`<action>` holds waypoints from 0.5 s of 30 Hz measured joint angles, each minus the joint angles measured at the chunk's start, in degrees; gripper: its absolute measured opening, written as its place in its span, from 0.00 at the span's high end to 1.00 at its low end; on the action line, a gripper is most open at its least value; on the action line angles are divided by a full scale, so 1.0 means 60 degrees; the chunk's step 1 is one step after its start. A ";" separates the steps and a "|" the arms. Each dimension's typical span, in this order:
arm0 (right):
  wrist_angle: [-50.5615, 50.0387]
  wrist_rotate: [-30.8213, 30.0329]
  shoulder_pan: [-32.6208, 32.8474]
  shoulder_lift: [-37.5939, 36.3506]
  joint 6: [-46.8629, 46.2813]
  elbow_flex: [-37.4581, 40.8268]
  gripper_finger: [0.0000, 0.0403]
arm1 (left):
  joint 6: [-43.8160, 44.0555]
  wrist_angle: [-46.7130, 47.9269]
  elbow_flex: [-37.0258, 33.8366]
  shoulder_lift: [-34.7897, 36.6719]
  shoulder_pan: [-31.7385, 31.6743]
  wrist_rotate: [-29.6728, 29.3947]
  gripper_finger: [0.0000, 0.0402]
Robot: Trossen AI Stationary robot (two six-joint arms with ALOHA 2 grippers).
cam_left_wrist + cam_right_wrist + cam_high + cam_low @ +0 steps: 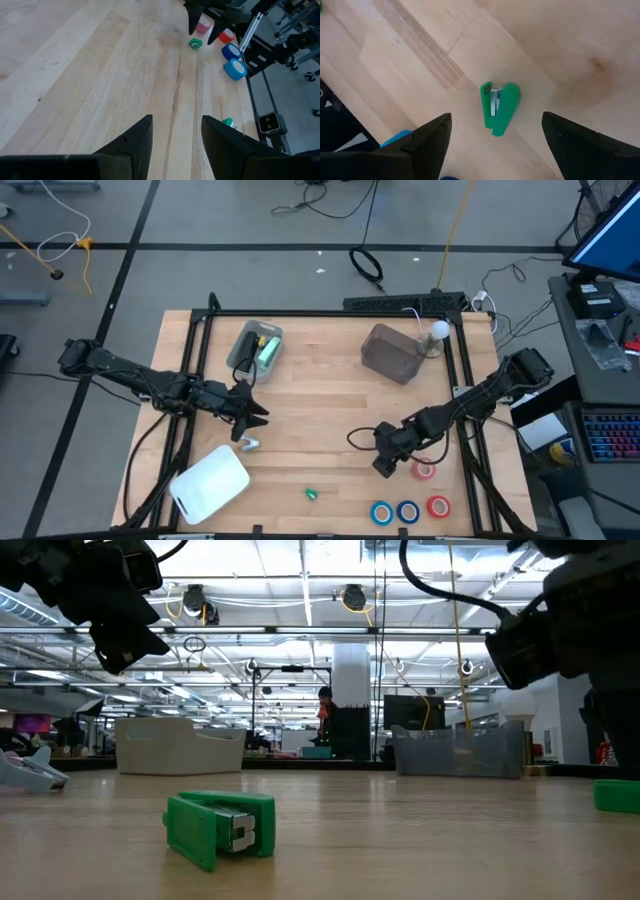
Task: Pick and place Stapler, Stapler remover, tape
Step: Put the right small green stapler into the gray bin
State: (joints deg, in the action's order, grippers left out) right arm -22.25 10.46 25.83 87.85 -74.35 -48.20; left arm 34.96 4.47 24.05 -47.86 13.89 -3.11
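Right claw (384, 467) hovering released at lower right of the pale wooden table (320, 410), small green plastic stapler (498, 108) lying beneath it, left claw (250, 418) released at centre left, pink, red and blue tape rolls (408, 511) sitting lower right

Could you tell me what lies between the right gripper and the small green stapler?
Nothing: the high view shows only bare wooden table between the open right gripper and the green stapler; the right wrist view agrees.
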 joint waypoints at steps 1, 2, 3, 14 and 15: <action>0.0161 0.0010 0.0003 0.0000 0.0000 0.0105 0.25 | 0.0000 0.0000 0.0000 0.0001 0.0000 0.0000 0.58; 0.0358 0.0006 0.0003 0.0000 0.0000 0.0224 0.25 | 0.0000 -0.0002 0.0000 0.0001 0.0004 -0.0016 0.58; 0.0507 0.0013 0.0007 0.0000 -0.0001 0.0326 0.25 | 0.0001 0.0000 0.0000 0.0000 0.0004 -0.0059 0.58; 0.0741 -0.0329 0.0011 0.0027 -0.0255 0.0527 0.25 | 0.0022 0.0000 0.0000 0.0000 0.0000 -0.0495 0.58; 0.0741 -0.0387 0.0011 0.0096 -0.0265 0.0524 0.25 | 0.0025 -0.0003 0.0000 0.0001 0.0000 -0.0499 0.58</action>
State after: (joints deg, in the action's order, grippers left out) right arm -17.80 8.14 25.89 88.43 -75.94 -45.06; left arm 35.11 4.45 24.05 -47.86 13.89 -6.11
